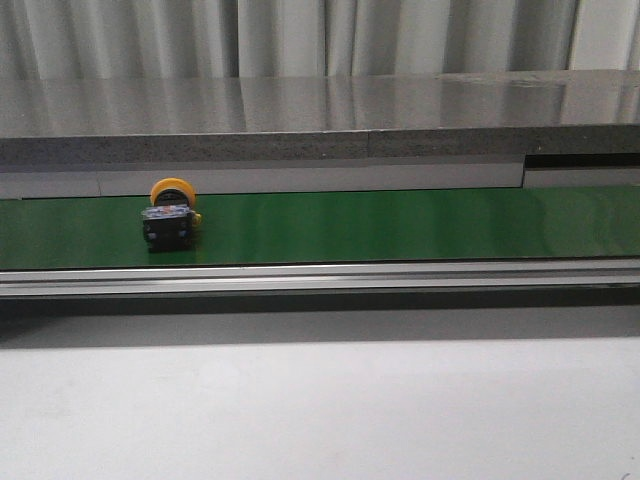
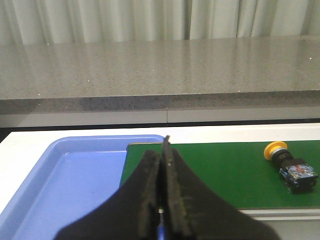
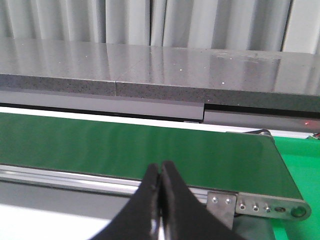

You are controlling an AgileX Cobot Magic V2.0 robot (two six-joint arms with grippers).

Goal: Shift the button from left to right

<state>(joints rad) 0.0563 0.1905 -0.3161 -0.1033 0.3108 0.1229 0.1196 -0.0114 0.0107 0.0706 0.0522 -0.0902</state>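
Button lies on its side on green conveyor belt, left part — untouched. Left gripper clenched empty near blue tray; right gripper clenched empty.

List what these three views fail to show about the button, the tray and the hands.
- Button: the marks on its black body are too small to read, front and left wrist views.
- Blue tray: its near part is hidden behind the left hand and cut by the picture edge.
- Right hand: cut off by the picture edge; both hands absent from the front view.
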